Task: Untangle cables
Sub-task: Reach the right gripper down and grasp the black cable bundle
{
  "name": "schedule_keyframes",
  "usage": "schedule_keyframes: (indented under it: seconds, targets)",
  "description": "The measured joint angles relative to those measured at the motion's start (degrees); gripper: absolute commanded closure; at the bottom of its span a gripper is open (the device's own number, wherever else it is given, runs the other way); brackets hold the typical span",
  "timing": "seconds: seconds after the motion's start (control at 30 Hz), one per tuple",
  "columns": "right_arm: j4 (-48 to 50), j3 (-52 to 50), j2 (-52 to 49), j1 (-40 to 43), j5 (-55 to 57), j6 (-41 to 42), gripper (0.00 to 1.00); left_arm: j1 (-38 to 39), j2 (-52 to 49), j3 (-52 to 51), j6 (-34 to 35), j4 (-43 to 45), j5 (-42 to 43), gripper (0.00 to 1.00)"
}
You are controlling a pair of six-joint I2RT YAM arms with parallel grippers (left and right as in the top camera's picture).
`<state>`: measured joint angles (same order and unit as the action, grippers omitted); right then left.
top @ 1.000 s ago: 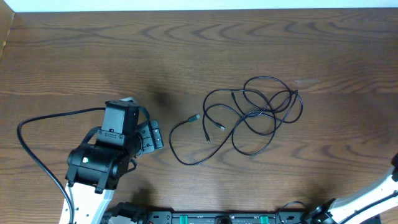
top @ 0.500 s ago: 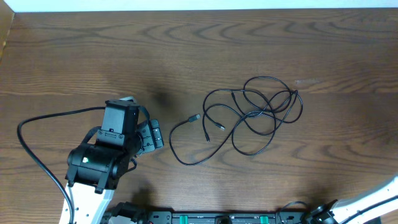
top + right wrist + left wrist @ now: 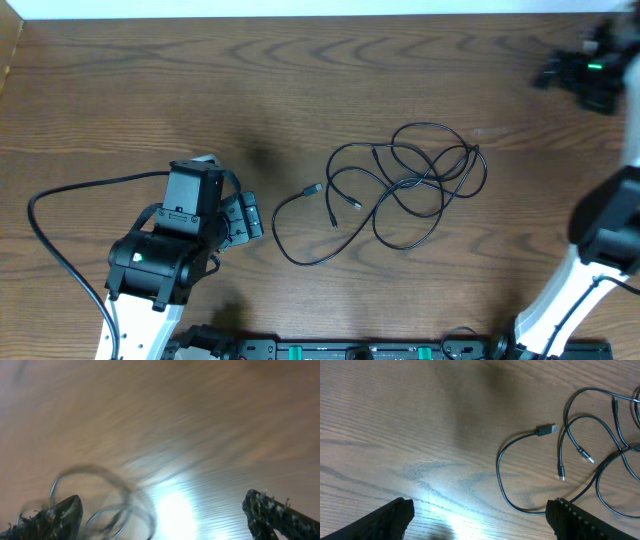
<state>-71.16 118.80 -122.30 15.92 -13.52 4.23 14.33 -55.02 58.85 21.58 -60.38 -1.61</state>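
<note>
Your left tool (image 3: 243, 218) is sitting spread wide and empty, just left of the tangled black cables (image 3: 410, 190) lying mid-table (image 3: 120, 90). Your right tool (image 3: 588, 68) is hovering over the far right corner, released and empty.

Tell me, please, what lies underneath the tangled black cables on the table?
Only the bare wooden table shows beneath the cables, through their loops. Where strands cross, the lower strand is covered, so which one runs underneath cannot be told.
</note>
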Motion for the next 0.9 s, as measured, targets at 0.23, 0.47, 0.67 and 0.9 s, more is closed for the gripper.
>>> schedule_keyframes:
  seconds: [0.23, 0.47, 0.67, 0.9]
  targets:
    - [-10.8, -0.7, 0.0, -18.4, 10.2, 7.8, 0.01, 0.0, 0.0, 0.0, -0.5, 0.0, 0.0, 0.10]
    - [-16.3, -0.9, 0.0, -22.1, 17.4, 27.7, 0.01, 0.0, 0.0, 0.0, -0.5, 0.0, 0.0, 0.10]
    - [-17.2, -3.3, 0.0, -25.9, 20.9, 41.0, 0.01, 0.0, -0.2, 0.0, -0.5, 0.0, 0.0, 0.10]
    - [-9.7, -13.6, 0.0, -33.6, 22.2, 51.6, 0.02, 0.0, -2.3, 0.0, -0.7, 0.0, 0.0, 0.10]
